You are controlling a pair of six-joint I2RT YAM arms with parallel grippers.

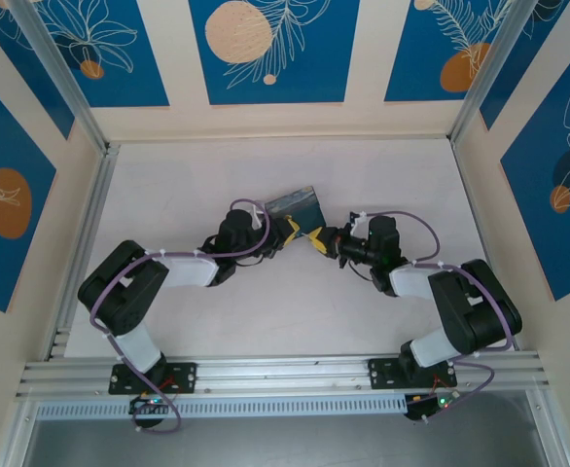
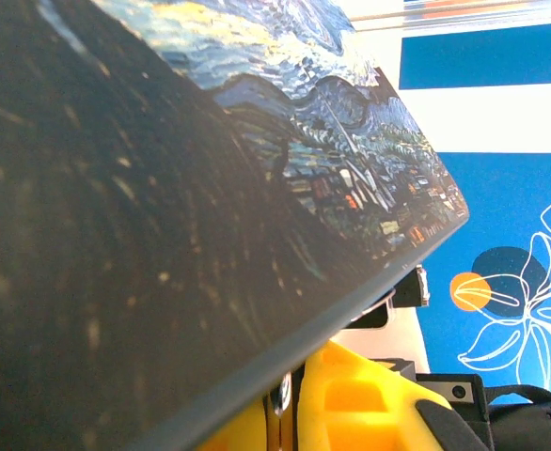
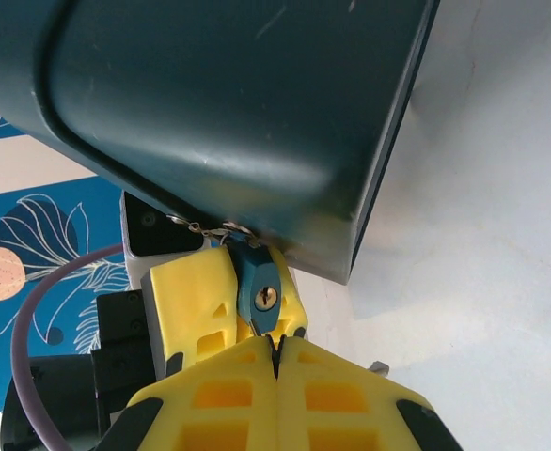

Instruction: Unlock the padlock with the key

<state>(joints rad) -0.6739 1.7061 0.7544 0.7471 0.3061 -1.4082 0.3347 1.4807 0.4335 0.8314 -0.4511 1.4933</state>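
The small blue-green padlock (image 3: 257, 282) hangs under the corner of the starry-night tin (image 3: 210, 113), its brass keyhole facing my right wrist camera. My left gripper (image 2: 283, 413) is shut on the padlock, and its yellow fingers (image 3: 196, 301) flank the lock body. My right gripper (image 3: 275, 346) is shut just below the keyhole. A thin sliver pokes out of its tips, which I take to be the key (image 3: 272, 334). Nothing sits in the keyhole slot. From above, the left gripper (image 1: 291, 229) and the right gripper (image 1: 320, 241) meet tip to tip beside the tin (image 1: 295, 204).
The tin (image 2: 163, 188) is tilted close over my left wrist camera. A small silvery chain (image 3: 200, 225) shows by the padlock's shackle. White tabletop (image 1: 285, 321) spreads all round, with aluminium rails at the left and near edges.
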